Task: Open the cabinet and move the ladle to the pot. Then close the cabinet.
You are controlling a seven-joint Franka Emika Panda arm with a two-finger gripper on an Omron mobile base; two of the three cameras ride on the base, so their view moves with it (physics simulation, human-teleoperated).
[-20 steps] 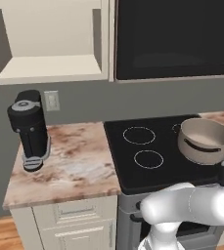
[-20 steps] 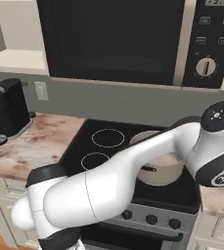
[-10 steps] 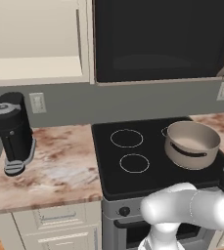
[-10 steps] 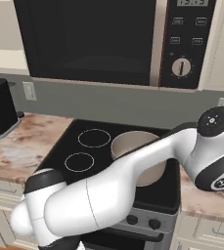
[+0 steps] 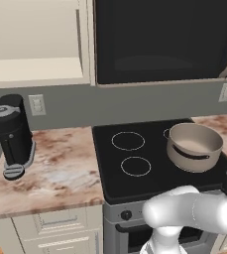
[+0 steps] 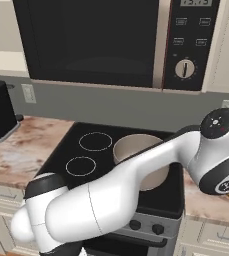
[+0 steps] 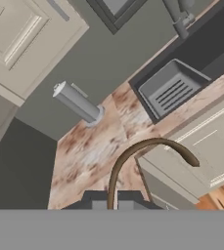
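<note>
Overhead, the cabinet stands open at the upper left of the left base view, its bare cream shelf ending against the side of the black microwave. Below, the pot sits on the right half of the stove, close to the stove's right edge, with two ringed burners open to its left. A stretch of marble counter runs from the stove's left edge to the coffee machine. In the right base view the white arm sweeps across in front of the pot and hides its near wall. In the hand view the gripper has its fingers pressed together, pinching the brown curved handle of the ladle, which arcs up over a counter edge near a sink and a grey cylinder. Compared with a second ago, both base views have slid sideways, so cabinet, coffee machine and pot sit further left in frame; that is the base driving, not the things moving.
</note>
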